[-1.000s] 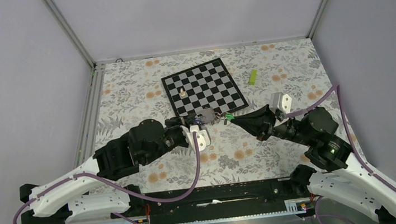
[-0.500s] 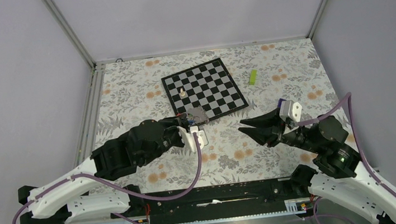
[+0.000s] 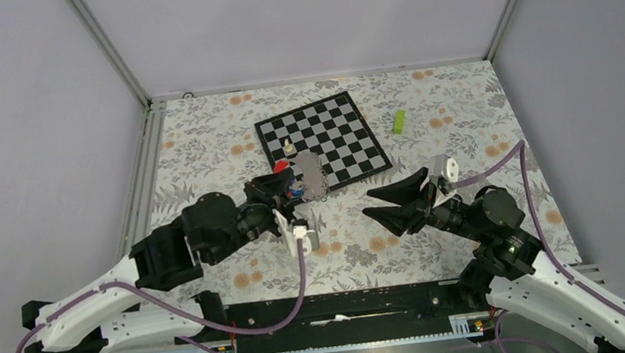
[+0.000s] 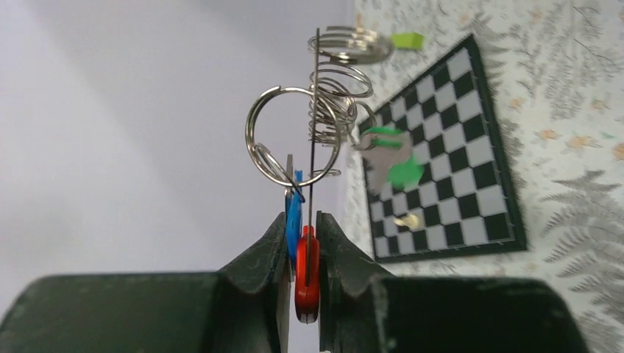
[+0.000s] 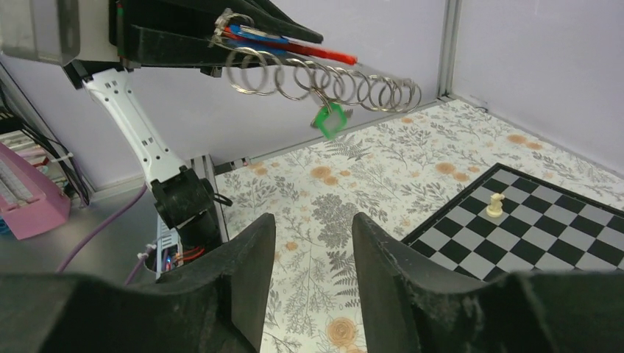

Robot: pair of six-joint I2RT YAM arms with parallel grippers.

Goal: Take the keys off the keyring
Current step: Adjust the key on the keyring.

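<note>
Silvery metal keyring, a string of thin wire loops, is pinched at its narrow red strap by my left end effector, up above the near edge of the black-and-white chessboard. A small blue-headed key sits between the same fingers, and a green-headed key hangs from the loops. My right end effector is spread and holds nothing, off the chessboard's near right corner.
</note>
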